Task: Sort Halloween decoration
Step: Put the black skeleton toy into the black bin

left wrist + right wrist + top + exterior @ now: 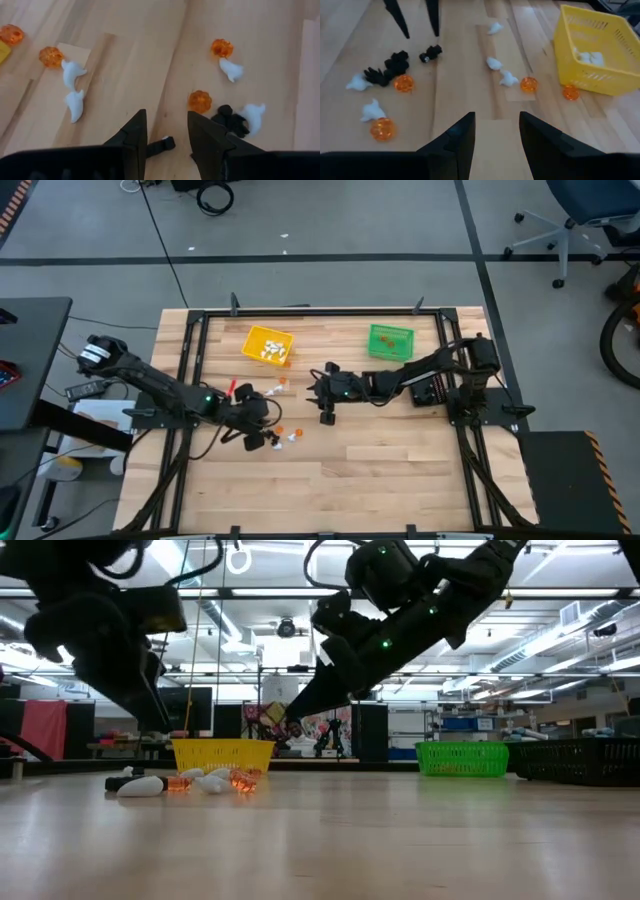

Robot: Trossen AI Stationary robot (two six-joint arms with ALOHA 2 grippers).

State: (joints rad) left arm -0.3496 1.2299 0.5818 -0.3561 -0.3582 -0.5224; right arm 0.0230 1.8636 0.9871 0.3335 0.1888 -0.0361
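Left gripper (167, 132) jaws parted, seemingly empty, over black trinket (161, 146).

Wooden table (380, 470) bearing trinkets (283, 434), yellow bin (267, 345), green bin (390, 341)

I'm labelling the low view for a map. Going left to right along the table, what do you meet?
Cluster of white and orange trinkets → yellow bin → green bin → black bin.

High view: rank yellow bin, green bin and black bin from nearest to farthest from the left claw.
From the left claw:
1. Yellow bin, up the table, nearest.
2. Green bin, far side, right of centre.
3. Black bin, by the right arm's base, farthest.
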